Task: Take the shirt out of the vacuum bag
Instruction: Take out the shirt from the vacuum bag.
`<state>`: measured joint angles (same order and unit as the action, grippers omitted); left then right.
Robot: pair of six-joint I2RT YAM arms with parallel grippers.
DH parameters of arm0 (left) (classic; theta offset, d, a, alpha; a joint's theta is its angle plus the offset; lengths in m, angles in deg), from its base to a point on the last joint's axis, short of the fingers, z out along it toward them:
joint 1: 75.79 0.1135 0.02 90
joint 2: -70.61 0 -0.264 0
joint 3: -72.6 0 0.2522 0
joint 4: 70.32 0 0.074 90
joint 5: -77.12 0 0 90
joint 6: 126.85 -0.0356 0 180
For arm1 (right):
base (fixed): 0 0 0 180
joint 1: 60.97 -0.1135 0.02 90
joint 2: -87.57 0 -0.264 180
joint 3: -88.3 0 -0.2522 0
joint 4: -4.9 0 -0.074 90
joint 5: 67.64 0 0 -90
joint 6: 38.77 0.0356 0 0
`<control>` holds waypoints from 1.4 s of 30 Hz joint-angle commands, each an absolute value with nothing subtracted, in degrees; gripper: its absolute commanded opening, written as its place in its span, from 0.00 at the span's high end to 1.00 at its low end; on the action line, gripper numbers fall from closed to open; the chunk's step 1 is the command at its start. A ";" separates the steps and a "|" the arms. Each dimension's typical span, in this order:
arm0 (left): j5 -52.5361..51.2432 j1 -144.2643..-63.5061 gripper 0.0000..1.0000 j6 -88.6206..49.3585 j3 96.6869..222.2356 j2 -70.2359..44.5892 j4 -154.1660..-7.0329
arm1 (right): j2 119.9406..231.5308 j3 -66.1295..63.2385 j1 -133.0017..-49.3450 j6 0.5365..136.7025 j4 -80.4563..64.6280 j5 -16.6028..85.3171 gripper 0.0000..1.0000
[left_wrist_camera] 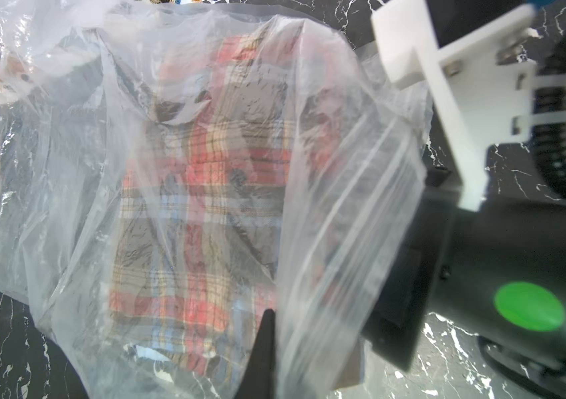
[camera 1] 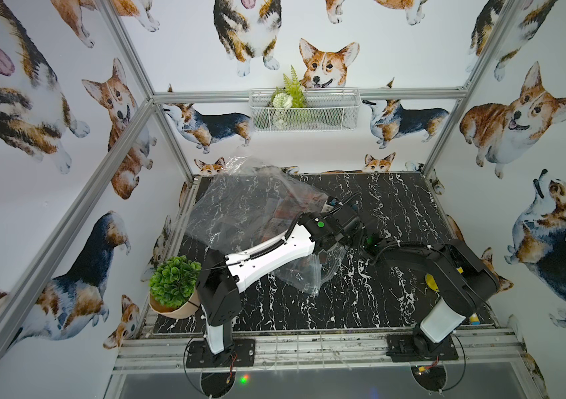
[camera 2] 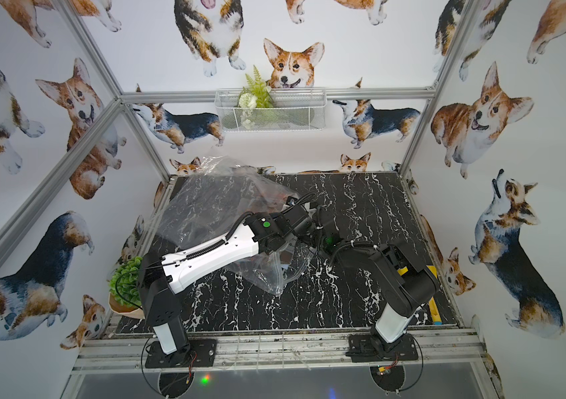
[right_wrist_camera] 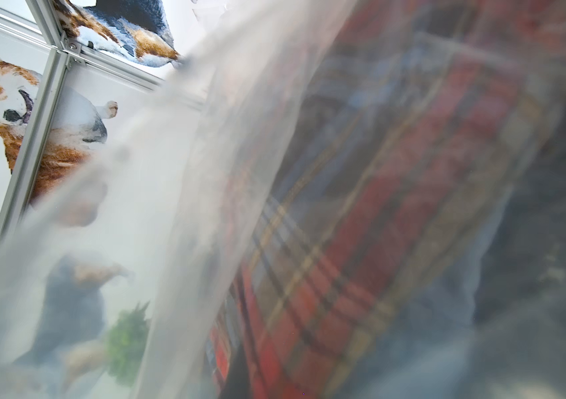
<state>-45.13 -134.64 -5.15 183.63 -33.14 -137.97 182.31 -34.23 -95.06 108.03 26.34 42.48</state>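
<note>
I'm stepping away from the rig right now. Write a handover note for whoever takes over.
Grippers: left gripper shut on the bag at its edge. The right gripper is shut and appears to be inside the bag, against the shirt; whether it grips cloth is unclear.
Things: shirt wholly inside the bag, on the table.
Done: bag open, right gripper reached in.
Left: pull the shirt out.

Corgi-printed white walls (camera 1: 188, 41) and silver aluminium framing (camera 1: 205, 97) enclose a black white-veined marble tabletop (camera 1: 395, 207) under even light.
</note>
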 commanded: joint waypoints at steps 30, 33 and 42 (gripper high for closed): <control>-44.23 -131.30 1.00 -1.89 179.08 -30.21 -135.85 | 127.32 -41.19 -91.97 97.15 -13.68 34.84 1.00; -43.91 -131.12 1.00 -1.78 177.85 -29.55 -135.41 | 125.83 -39.20 -88.29 96.75 -17.72 35.82 1.00; -43.83 -130.81 1.00 -1.87 174.65 -27.00 -134.71 | 128.21 -29.67 -76.51 95.55 -21.68 40.67 1.00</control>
